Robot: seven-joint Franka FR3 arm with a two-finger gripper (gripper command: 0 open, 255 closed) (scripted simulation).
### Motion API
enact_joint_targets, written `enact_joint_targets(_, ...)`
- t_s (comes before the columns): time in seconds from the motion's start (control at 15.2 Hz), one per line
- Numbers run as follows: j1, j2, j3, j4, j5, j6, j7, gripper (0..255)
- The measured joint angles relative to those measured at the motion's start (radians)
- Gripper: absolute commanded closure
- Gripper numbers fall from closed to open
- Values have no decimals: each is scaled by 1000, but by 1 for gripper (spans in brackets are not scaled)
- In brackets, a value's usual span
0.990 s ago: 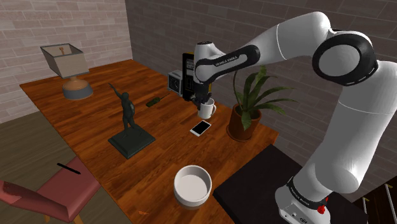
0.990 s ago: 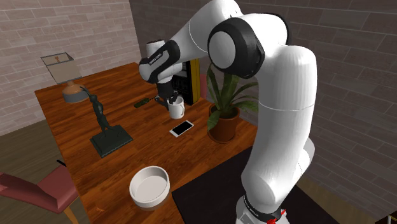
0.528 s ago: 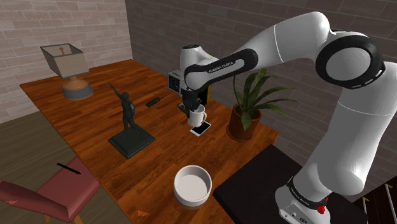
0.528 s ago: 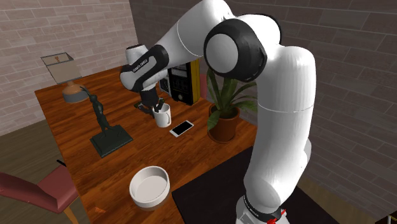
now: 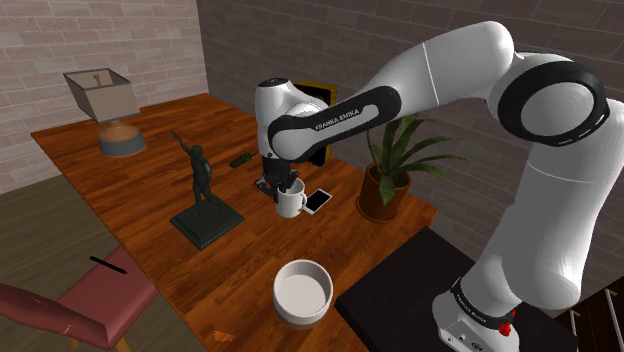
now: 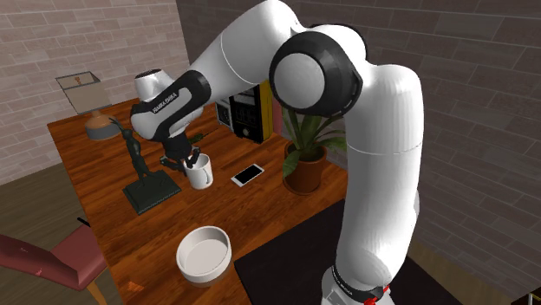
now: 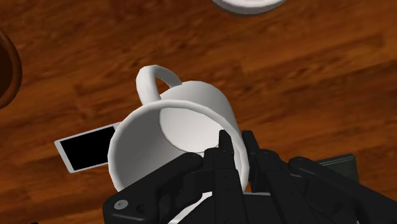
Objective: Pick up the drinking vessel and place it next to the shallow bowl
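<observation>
Right of the statue (image 5: 203, 185), the white mug (image 5: 291, 203) looks lifted off the desk (image 5: 150, 185) — jaws pinched on its rim, phone (image 5: 318, 200) just beyond. Carrying step, I'd say — next it needs lowering beside the bowl (image 5: 303, 290).

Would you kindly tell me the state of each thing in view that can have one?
gripper: shut on the mug's rim.
mug: upright, empty, held.
shallow bowl: upright, empty, on the table.
phone: lying flat on the table.
statue: standing on its base.
potted plant: upright.
</observation>
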State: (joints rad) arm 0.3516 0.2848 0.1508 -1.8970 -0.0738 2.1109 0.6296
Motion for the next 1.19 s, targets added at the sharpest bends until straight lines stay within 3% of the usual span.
enact_joint_targets(0.46,89,61,41,89,-15,-33,131,255)
enact_joint_targets(1.19,101,140,35,54,-35,79,155,255)
